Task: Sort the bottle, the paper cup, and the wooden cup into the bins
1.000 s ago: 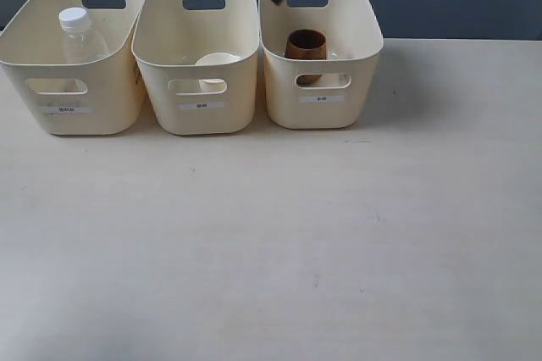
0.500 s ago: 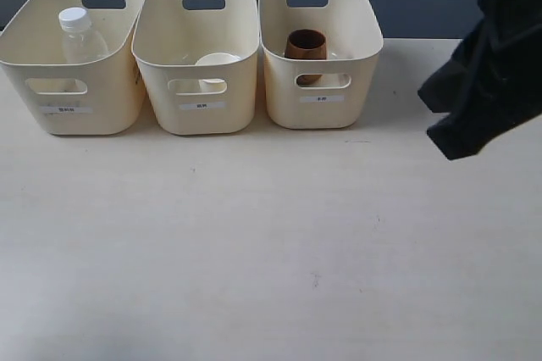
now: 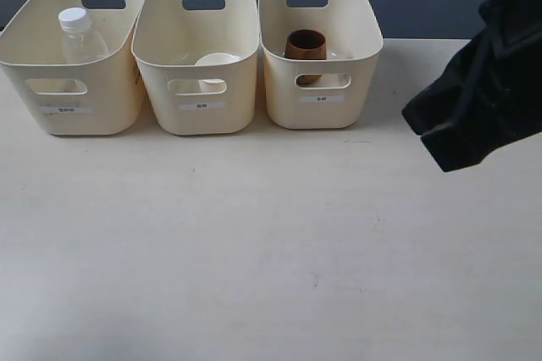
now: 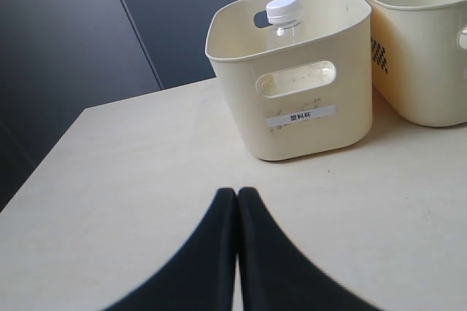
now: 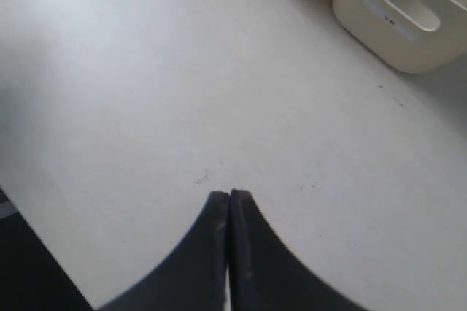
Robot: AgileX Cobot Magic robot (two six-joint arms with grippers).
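Note:
Three cream bins stand in a row at the back. The clear bottle (image 3: 78, 35) with its white cap stands in the left bin (image 3: 72, 115), also seen as the bottle (image 4: 283, 13) in the left bin (image 4: 306, 132). The paper cup (image 3: 217, 63) sits in the middle bin (image 3: 201, 115); only its white rim shows. Inside the right bin (image 3: 320, 111) stands the brown wooden cup (image 3: 306, 46). My right gripper (image 5: 230, 196) is shut and empty above bare table, at the right as the right gripper (image 3: 430, 134). My left gripper (image 4: 237, 193) is shut and empty, short of the left bin.
The pale wooden table (image 3: 254, 242) runs wide in front of the bins. A dark wall lies behind them. The table's left edge (image 4: 44, 161) shows in the left wrist view. A bin (image 5: 398, 15) stands beyond the right gripper.
The right arm has swung away from above the right bin to the right side of the table, then shifted slightly left and down. The bins and their contents have not moved.

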